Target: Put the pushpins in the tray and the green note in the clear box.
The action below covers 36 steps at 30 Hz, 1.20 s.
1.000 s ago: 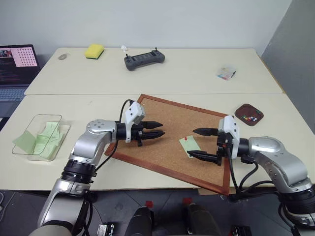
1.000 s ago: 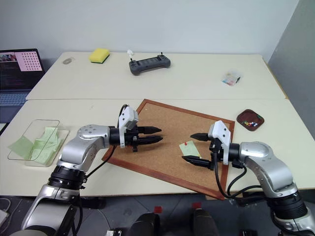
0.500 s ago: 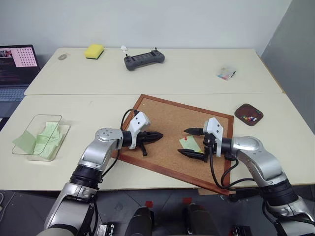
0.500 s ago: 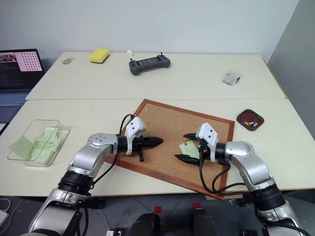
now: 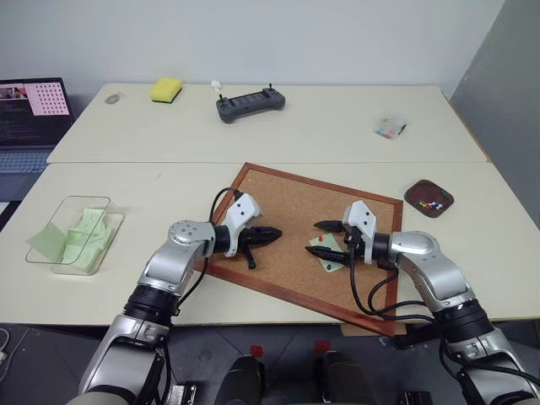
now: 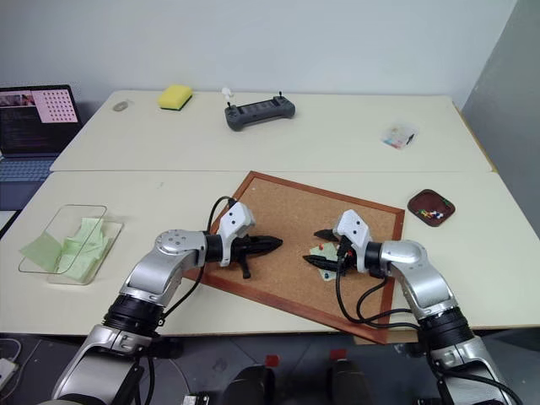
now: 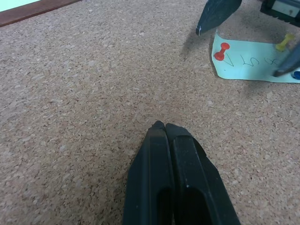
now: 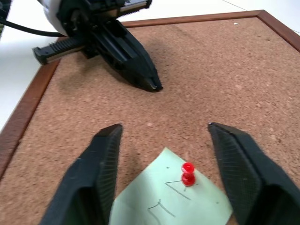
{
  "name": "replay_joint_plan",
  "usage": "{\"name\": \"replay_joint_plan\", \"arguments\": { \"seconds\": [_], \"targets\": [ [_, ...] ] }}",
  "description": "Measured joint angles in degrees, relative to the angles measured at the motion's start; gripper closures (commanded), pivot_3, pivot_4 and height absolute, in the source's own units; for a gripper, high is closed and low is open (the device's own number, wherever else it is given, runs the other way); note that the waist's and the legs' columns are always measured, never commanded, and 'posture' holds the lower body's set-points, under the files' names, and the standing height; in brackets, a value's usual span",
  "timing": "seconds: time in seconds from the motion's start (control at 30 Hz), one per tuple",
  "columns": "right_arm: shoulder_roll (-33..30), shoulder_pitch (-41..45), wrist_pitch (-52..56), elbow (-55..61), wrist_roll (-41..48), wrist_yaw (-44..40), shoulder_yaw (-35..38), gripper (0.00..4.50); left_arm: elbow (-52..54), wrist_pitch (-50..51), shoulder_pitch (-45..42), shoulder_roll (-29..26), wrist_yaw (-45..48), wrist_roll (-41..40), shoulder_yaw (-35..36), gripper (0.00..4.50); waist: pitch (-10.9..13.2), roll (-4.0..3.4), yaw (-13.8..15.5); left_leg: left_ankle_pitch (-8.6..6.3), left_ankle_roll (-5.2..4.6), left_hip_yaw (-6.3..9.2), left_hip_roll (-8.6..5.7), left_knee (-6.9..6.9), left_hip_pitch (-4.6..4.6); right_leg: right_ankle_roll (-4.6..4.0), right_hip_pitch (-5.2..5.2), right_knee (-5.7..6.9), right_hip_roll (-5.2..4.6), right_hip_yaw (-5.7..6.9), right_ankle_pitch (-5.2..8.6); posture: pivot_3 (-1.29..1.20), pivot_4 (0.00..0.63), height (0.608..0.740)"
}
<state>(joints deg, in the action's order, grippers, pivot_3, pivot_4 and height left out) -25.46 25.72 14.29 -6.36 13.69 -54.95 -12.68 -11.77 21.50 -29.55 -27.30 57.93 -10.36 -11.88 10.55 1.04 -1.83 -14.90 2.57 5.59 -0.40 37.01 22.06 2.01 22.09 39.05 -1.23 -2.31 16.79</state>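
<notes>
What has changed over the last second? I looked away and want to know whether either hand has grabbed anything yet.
Neither has. The right hand moved in over the corkboard to the green note; its fingers now straddle the red pushpin and have narrowed but are not touching it. The left hand dropped to the cork and shut empty. The note is still pinned; the clear box and tray are unmoved.

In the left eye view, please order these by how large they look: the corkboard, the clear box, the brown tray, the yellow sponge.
Largest to smallest:
1. corkboard
2. clear box
3. brown tray
4. yellow sponge. The sponge lies farther from the camera.
</notes>
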Motion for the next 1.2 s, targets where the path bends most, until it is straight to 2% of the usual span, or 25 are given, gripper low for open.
{"name": "replay_joint_plan", "arguments": {
  "seconds": [0.4, 0.73, 0.93, 1.2],
  "targets": [
    [0.4, 0.8, -3.4, -3.9, -2.9, -1.6, -0.3, 4.48, 2.9, 2.4, 1.1, -0.5, 0.2, -0.1, 0.1, 4.5, 0.0, 0.0, 0.0, 0.0, 0.0, -0.01, 0.0, 0.0, -0.01, 0.0, 0.0, 0.01, 0.0, -0.01, 0.0, 0.0, 0.15, 0.74],
    [-0.3, 0.6, -4.4, -3.9, -3.1, -2.5, 0.2, 4.48, 1.5, 1.9, 0.0, 0.0, 0.1, 0.0, -0.1, 4.5, 0.0, 0.0, 0.1, 0.0, 0.0, -0.01, -0.02, 0.01, 0.0, 0.0, 0.0, 0.01, -0.01, -0.01, 0.0, 0.0, 0.15, 0.74],
    [-0.7, 0.5, -0.8, 2.0, 3.5, -3.0, 4.8, 4.48, 0.6, 1.5, -0.4, 0.2, 0.0, 0.2, -0.2, 4.5, 0.0, 0.0, 0.0, 0.0, 0.0, 0.05, 0.0, 0.02, -0.05, 0.0, -0.05, 0.02, -0.01, 0.0, 0.0, 0.0, 0.15, 0.74],
    [-1.8, 0.5, 2.0, 4.5, 5.4, -3.6, 5.4, 4.48, 0.1, 1.1, -0.6, 0.4, 0.1, 0.4, -0.3, 4.5, 0.0, 0.0, 0.1, 0.01, 0.0, 0.03, -0.01, 0.03, -0.1, 0.02, -0.11, 0.02, -0.01, 0.0, -0.01, 0.0, 0.15, 0.74]
  ]
}}
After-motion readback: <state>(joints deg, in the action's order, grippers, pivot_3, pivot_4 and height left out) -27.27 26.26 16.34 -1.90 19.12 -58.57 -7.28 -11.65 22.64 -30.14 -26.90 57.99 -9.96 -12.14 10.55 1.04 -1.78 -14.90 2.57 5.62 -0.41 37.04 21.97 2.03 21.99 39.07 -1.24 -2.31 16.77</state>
